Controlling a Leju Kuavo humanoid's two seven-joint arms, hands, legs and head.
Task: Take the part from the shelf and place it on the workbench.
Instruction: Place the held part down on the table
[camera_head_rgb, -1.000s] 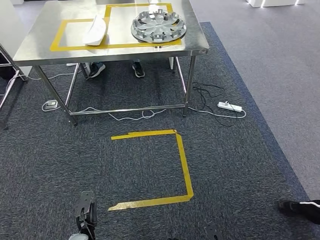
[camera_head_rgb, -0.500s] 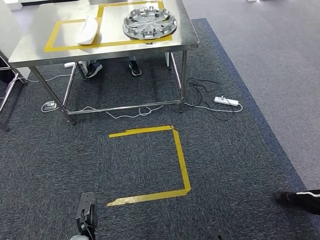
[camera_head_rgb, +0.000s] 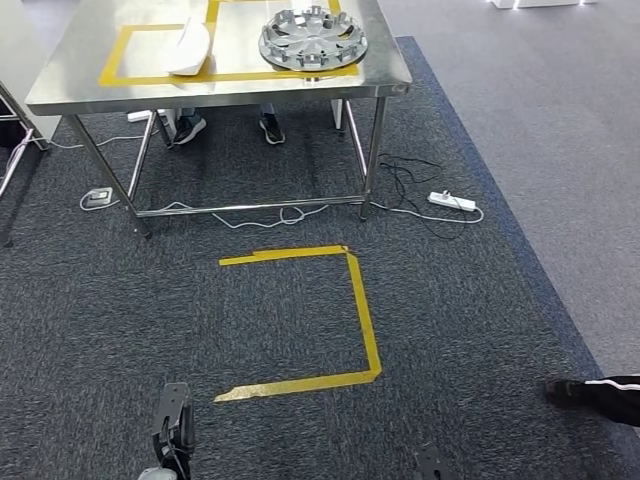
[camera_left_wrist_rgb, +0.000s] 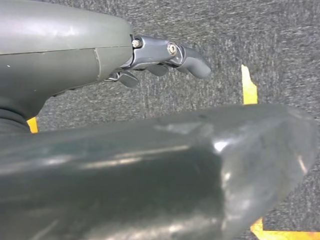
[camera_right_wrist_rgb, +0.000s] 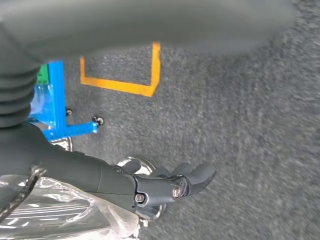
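Note:
A shiny silver part (camera_right_wrist_rgb: 56, 210) wrapped in clear plastic lies against my right hand (camera_right_wrist_rgb: 162, 187), which hangs low over the carpet and does not hold it. My left hand (camera_head_rgb: 172, 430) hangs at my side with its fingers (camera_left_wrist_rgb: 166, 55) apart and nothing in them. Ahead stands the steel workbench (camera_head_rgb: 226, 95), marked with yellow tape frames. A silver wheel cover (camera_head_rgb: 313, 42) and a white curved part (camera_head_rgb: 189, 48) lie on it.
A yellow tape outline (camera_head_rgb: 366, 320) marks the dark carpet between me and the workbench. Cables and a power strip (camera_head_rgb: 453, 202) lie by the table's right legs. A person's shoes (camera_head_rgb: 189, 128) show under the table, another person's foot (camera_head_rgb: 596, 395) at far right. A blue wheeled shelf frame (camera_right_wrist_rgb: 56, 100) stands behind.
The whole picture has shifted as the camera moved: the workbench sits higher in the frame and the floor outline has slid a little. Both arms still hang.

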